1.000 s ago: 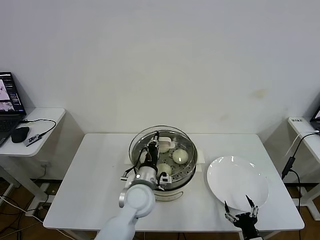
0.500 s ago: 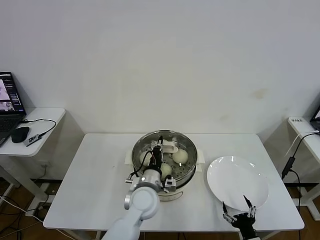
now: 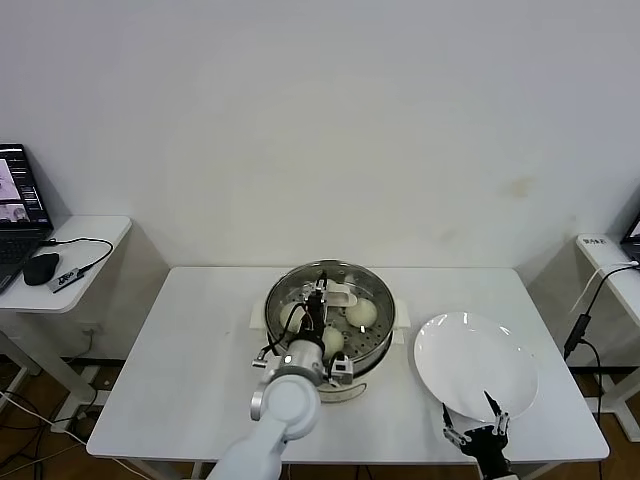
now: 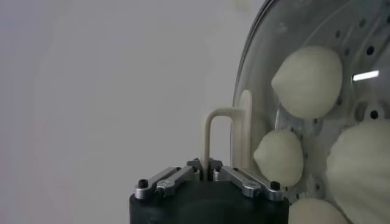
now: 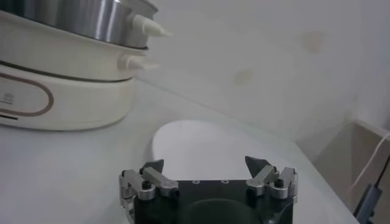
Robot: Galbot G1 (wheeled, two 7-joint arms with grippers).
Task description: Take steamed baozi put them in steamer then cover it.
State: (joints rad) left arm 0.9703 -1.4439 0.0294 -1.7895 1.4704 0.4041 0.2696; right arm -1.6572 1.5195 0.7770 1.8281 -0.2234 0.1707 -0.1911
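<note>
- The left gripper (image 4: 209, 171) has its fingers (image 4: 172, 181) drawn close around the foot of the lid handle (image 4: 220, 135); a narrow gap shows between the tips, and whether they press the handle or have just let go I cannot tell.
- That handle is cream-white and stands at the centre of the glass lid (image 3: 328, 299), which lies flat on the steamer (image 3: 350, 358), its metal rim meeting the pot's rim all round.
- Through the glass the left wrist view shows four buns (image 4: 309, 80) on the perforated tray, close together; from the head view two (image 3: 361, 313) are plain beside the arm.
- The left arm reaches up from the near edge of the table (image 3: 180, 340), its wrist over the pot's near side.
- The right gripper (image 3: 477, 430) sits low at the table's near right edge, its fingers (image 5: 149, 171) spread wide with nothing between them.
- A white plate (image 3: 474, 365) lies just beyond it, right of the steamer and apart from it.
</note>
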